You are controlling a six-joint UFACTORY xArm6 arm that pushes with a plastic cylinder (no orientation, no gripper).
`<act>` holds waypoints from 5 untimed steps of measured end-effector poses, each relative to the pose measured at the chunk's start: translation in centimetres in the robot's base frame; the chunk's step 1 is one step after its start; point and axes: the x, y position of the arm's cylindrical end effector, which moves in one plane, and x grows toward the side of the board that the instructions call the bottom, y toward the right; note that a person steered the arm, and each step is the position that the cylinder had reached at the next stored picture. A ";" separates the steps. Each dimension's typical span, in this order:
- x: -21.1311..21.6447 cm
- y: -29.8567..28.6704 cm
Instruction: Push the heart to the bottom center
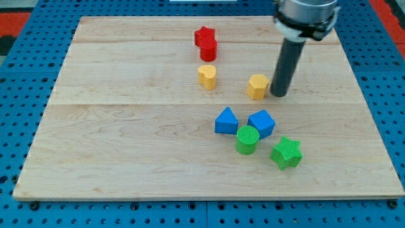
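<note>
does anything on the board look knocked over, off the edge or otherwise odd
Nothing stands out. Every block sits flat on the wooden board. My tip stands just to the right of the yellow hexagon, not by the yellow heart.

On my wooden board [126,158]: red star [204,35] touching red cylinder [209,50], far centre; yellow hexagon [257,87] right; blue triangle [226,121], blue cube [261,123], green cylinder [247,139], green star [286,152] clustered near right.

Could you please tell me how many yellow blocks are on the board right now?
2: the yellow heart sits just below the red blocks, and the yellow hexagon lies to its right, beside my tip. None seems hidden.
</note>
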 end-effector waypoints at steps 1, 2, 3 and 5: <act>-0.6 -7.2; -1.9 -5.4; -1.0 -1.2; -0.7 5.8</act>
